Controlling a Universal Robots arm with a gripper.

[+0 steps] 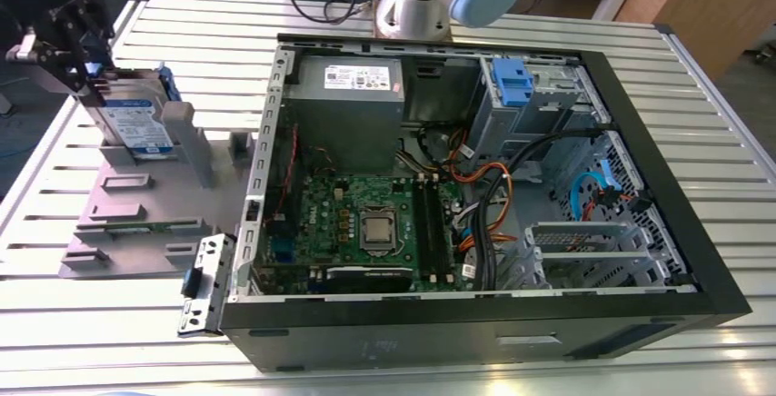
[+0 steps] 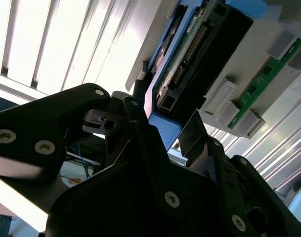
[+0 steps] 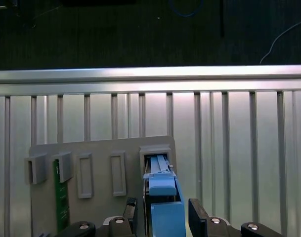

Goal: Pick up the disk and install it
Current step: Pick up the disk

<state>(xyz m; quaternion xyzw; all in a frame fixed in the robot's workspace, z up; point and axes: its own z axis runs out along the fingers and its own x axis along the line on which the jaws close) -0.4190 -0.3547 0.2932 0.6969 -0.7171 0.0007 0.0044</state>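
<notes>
pick-up step: the gripper (image 1: 83, 74) sits over the disk (image 1: 136, 128), which stands upright on edge in a slot of the grey plastic holder (image 1: 134, 219) on the ribbed metal counter (image 1: 73, 323), beside the open computer case (image 1: 679, 260). its black fingers (image 3: 197, 213) are apart, straddling the blue rail. closing squarely on the flat metal sides seems the need.

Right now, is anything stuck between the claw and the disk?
Nothing visible is. In the first wrist view the claw sits over the disk, with one finger on each side of its blue edge and a small gap showing. The disk stands upright in a slot of the grey holder.
</notes>
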